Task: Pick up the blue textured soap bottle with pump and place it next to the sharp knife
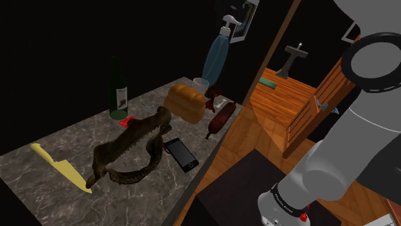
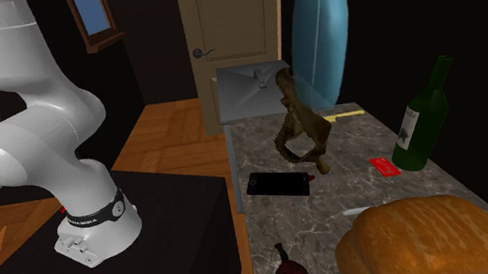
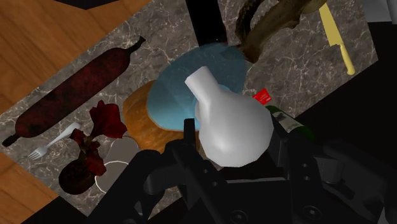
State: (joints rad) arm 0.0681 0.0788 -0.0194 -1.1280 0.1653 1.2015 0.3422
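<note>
Gripper (image 3: 233,133) is clamped on the white pump top of the soap bottle (image 3: 197,86), and the bottle's pale blue body hangs down from it, clear of the bench (image 1: 45,192). The pick-up therefore looks done. What is left is the carry across the bench and the setting down beside the knife.

Straight below the gripper, partly hidden by the bottle, lies a loaf of bread (image 3: 135,118). Just beside the loaf are some dark red flowers (image 3: 102,121) and a fork (image 3: 54,143), and a little farther that way lies a long dark sausage (image 3: 70,95). On the gripper's other side, also close below, there is a small red card (image 3: 262,97) and an upright green wine bottle (image 1: 117,90).

Farther out, a gnarled brown branch (image 1: 132,146) sprawls over the middle of the bench, with a black phone (image 1: 181,154) lying beside it. Farthest from the gripper, beyond the branch, lies the yellow knife (image 1: 61,168), well apart from the soap bottle.

The wine bottle and the branch stand between the gripper and the knife, so the carry probably has to pass above them before coming down. The bare bench around the knife looks roomy enough for the soap bottle.
</note>
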